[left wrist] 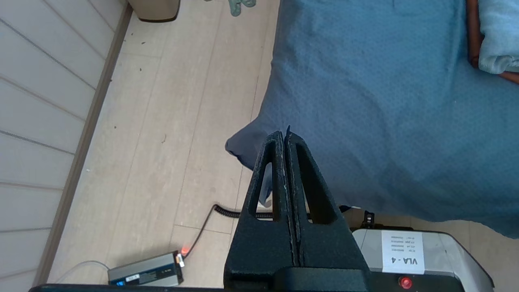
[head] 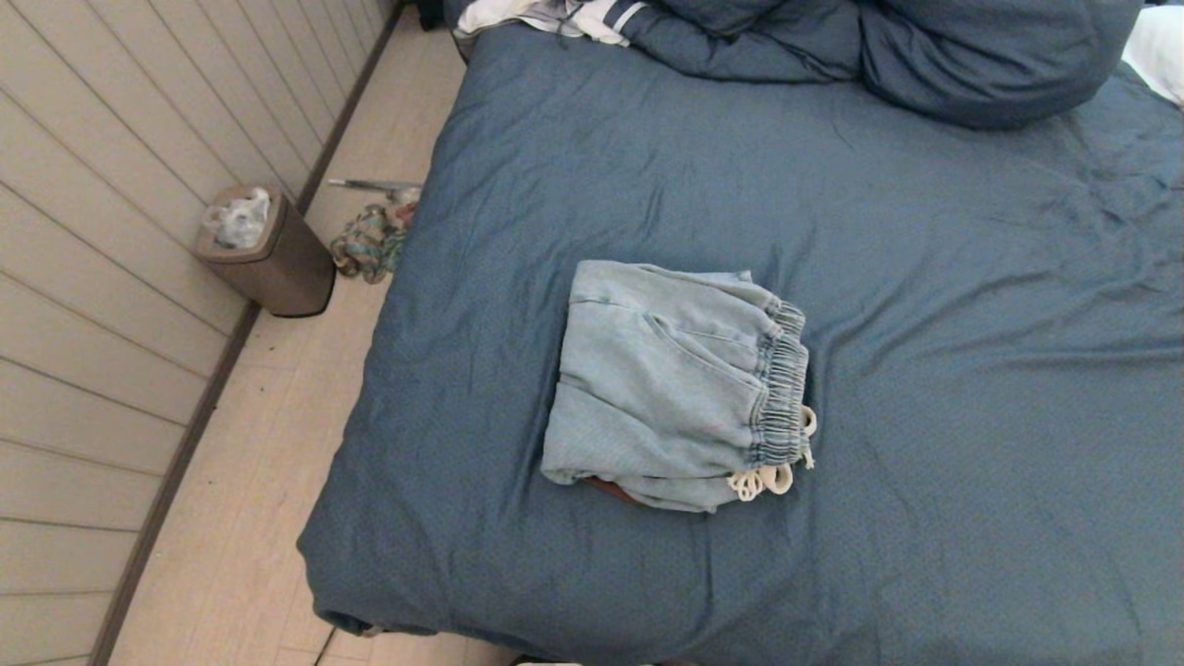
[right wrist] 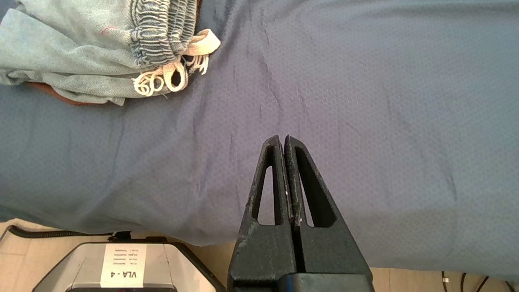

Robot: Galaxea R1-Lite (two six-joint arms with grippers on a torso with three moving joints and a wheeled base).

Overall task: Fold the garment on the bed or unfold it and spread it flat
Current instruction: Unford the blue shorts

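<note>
A light-blue denim garment (head: 671, 384) lies folded in a compact rectangle on the slate-blue bed (head: 925, 277), its gathered waistband and cream drawstring (head: 768, 479) toward the right. The same garment (right wrist: 81, 48) and drawstring (right wrist: 174, 75) show in the right wrist view, with a brown edge peeking out beneath. My left gripper (left wrist: 285, 136) is shut and empty, hovering over the bed's near left corner (left wrist: 243, 150), well away from the garment (left wrist: 496, 36). My right gripper (right wrist: 282, 138) is shut and empty above the bed's near edge, to the right of the garment. Neither arm shows in the head view.
A bunched blue duvet (head: 925, 55) and white cloth (head: 546, 18) lie at the head of the bed. On the floor to the left stand a brown bin (head: 268, 250) and a multicoloured rag mop (head: 370, 242). A power brick with cable (left wrist: 146, 273) lies near the robot base (left wrist: 417, 255).
</note>
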